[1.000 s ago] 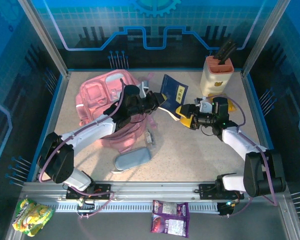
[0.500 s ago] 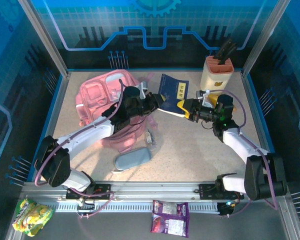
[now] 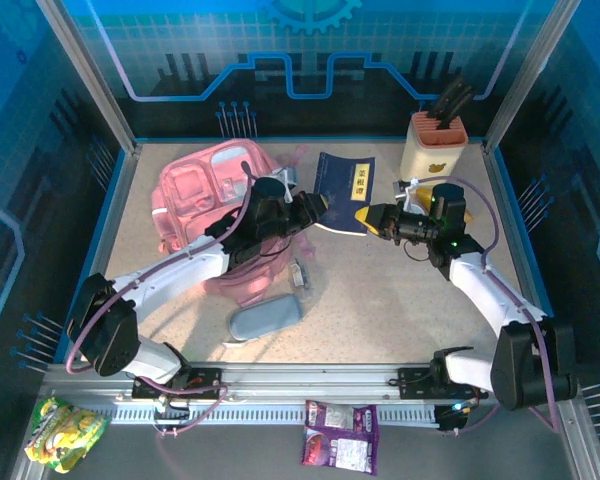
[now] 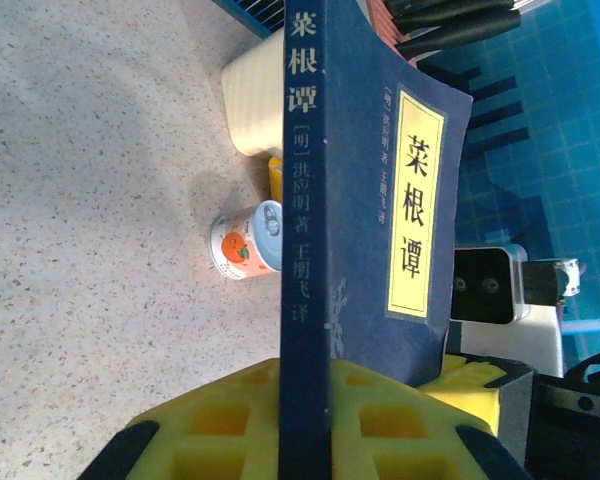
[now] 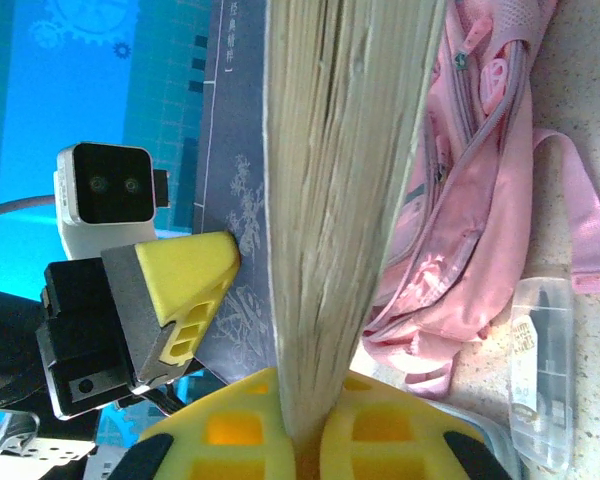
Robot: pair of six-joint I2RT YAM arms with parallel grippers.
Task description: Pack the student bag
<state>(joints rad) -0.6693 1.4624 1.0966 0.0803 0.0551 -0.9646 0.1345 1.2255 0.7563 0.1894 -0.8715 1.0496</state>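
your left hand (image 3: 315, 206) and right hand (image 3: 366, 215) are each clamped shut on the blue book (image 3: 345, 180), upper centre of the top view; the student bag (image 3: 192, 195) lies on the table (image 3: 380, 310), upper left, under your left arm.

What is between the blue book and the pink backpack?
Nothing loose. The left tool, shut on the blue book, sits between them, its arm lying over the pink backpack. The right tool grips the book's other edge.

The navy-blue paperback book (image 4: 358, 180) carries a yellow title label (image 4: 416, 200). The soft backpack (image 3: 190, 195) is pink, the speckled worktop (image 3: 380, 295) beige.
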